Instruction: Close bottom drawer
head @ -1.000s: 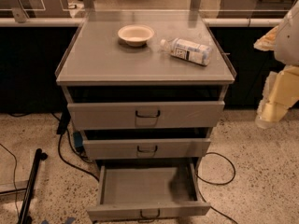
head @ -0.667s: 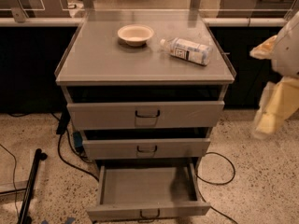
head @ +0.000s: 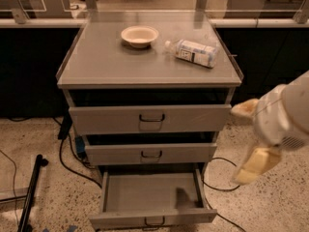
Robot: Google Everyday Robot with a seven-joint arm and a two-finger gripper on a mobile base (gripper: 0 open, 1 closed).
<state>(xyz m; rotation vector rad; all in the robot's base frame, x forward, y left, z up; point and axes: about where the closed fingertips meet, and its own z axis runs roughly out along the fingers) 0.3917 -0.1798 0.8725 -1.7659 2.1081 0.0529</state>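
The gripper [head: 243, 143] hangs to the right of the cabinet [head: 96, 66] with its cream fingers [head: 255, 165] spread wide, holding nothing. The bottom drawer [head: 120, 220] – a shallow grey box with a small dark wire handle [head: 154, 222] – stands pulled out toward the near side (only bare floor and a shadow inside). On top are a pale bowl [head: 139, 35] and a bottle [head: 194, 53] lying on its side.

A cream bowl [head: 139, 35] and a plastic bottle [head: 193, 52] lying on its side sit apart on the grey cabinet top [head: 101, 64], the bowl to the left. Below are the top drawer [head: 106, 119] and the middle drawer [head: 111, 154], each with a dark handle. On the speckled floor [head: 270, 207], black cables [head: 65, 161] trail left of the cabinet near a black pole [head: 31, 192], and another cable [head: 219, 187] loops at the right, below the gripper [head: 241, 144] that hangs beside the cabinet's right side.
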